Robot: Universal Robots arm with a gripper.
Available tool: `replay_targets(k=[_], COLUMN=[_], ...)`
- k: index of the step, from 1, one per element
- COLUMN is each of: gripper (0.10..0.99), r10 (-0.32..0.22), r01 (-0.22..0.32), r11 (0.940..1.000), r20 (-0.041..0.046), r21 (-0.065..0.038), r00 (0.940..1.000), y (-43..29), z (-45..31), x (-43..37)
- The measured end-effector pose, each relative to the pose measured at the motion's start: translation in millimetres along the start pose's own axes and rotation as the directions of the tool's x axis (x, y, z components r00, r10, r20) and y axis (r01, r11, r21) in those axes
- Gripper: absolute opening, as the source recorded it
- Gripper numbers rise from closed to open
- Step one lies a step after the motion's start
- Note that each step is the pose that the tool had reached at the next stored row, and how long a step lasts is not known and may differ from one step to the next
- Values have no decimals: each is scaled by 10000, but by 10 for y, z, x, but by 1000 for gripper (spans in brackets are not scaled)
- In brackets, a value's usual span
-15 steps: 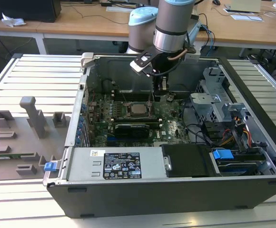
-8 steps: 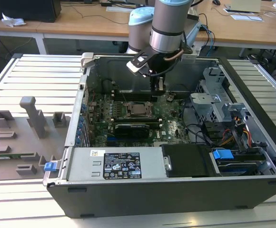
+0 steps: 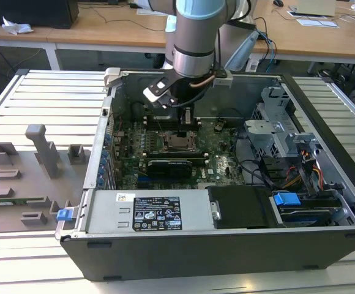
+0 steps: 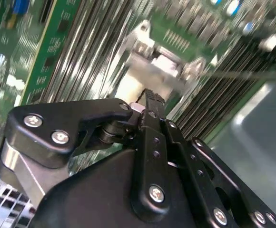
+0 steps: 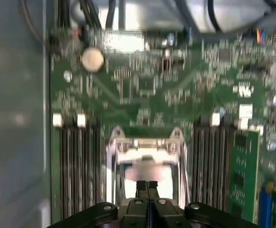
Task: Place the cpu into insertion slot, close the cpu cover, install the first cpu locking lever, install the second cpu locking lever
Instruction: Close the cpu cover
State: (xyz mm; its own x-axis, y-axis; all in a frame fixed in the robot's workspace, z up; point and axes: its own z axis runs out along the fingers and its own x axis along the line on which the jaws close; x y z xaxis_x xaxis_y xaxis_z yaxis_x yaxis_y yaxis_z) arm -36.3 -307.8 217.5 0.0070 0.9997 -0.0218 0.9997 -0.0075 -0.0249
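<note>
Black gripper [image 5: 147, 186] hangs straight down from the arm with its two fingers pressed together tip to tip and nothing visible between them. The tips sit just above the insertion slot [image 3: 179, 143], close to its middle. Around that slot stands the open computer case [image 3: 226, 245], and in the exterior view the slot lies nearer the far wall than the near one. The green motherboard [image 3: 221, 166] spreads out on every side of the slot. Banks of long memory slots [image 5: 78, 166] run just beside the slot on two opposite sides. The slot itself is a square socket with a dull metal rim. The cpu cover [image 5: 147, 143], a thin steel frame, sits at the slot with its cross bar along one edge. Inside the frame's window, directly under the fingertips, is a pale silver patch, blurred, which is probably the cpu [image 5: 145, 170] seated in the slot. A round coin cell [image 5: 92, 59] sits on the board well apart from the slot
</note>
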Motion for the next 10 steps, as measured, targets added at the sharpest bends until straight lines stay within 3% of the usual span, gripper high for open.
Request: replay_targets(k=[1, 5, 10], gripper=[106, 106, 106], r10=[1, -1, -18], r01=[-1, 1, 18], r11=[10000, 10000, 10000], r20=[-3, -9, -49], r21=[-1, -2, -2], r00=[10000, 10000, 10000], y=[-75, -226, -282], z=[12, 59, 104], x=[0, 0, 0])
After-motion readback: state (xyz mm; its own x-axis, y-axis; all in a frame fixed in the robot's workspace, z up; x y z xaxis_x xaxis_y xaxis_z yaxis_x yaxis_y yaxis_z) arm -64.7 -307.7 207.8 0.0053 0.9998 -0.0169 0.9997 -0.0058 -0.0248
